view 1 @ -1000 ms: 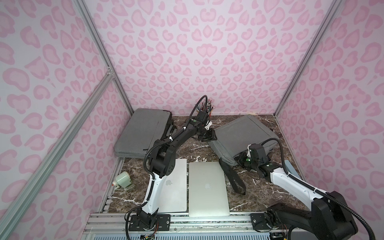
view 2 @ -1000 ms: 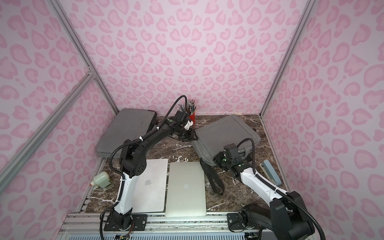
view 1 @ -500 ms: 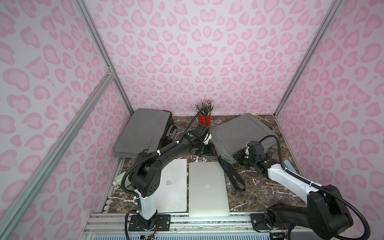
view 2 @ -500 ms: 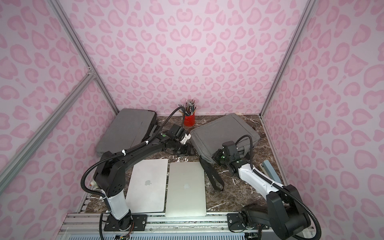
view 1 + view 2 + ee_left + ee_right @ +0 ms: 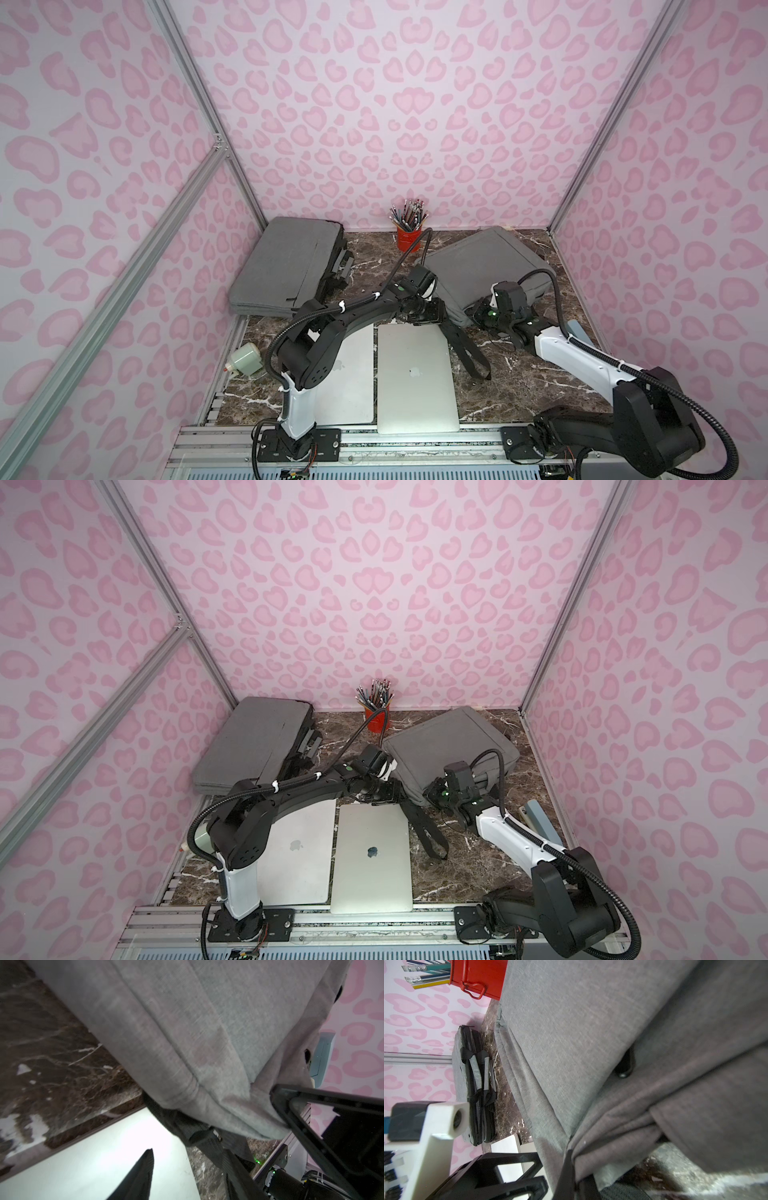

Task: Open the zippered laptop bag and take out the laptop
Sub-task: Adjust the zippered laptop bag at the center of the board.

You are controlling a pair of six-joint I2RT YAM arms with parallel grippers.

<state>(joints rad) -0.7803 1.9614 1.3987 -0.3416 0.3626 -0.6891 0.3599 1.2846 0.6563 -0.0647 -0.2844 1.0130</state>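
A green mug lies on its side well left of both claws, and a second bag, grey, rests against the wall beyond it. The left arm rises from the front rail, bends at the elbow and reaches low and forward across the left laptop, which lies closed on the marble table. The right laptop, also closed, lies just beside it, directly on the near side of the left claw. A red pencil cup stands at the back wall, beyond this claw. The left claw is released. In the left wrist view one of its fingers hangs above the right laptop and apart from the fabric. The other finger is at the bag's black strap, and the bag's grey fabric lies beyond the spread jaws. The bag, grey and lying flat and skewed on the table, extends beyond and to the right of the left claw. Its black strap trails toward the front between the two claws. The right claw is clenched at the bag's near edge. In the right wrist view the fabric draws into folds at its tip, but what exactly is pinched cannot be told. The right arm reaches from the front right corner, low and stretched forward and leftward, with its wrist just beside the bag. A blue-grey block lies right of that wrist.
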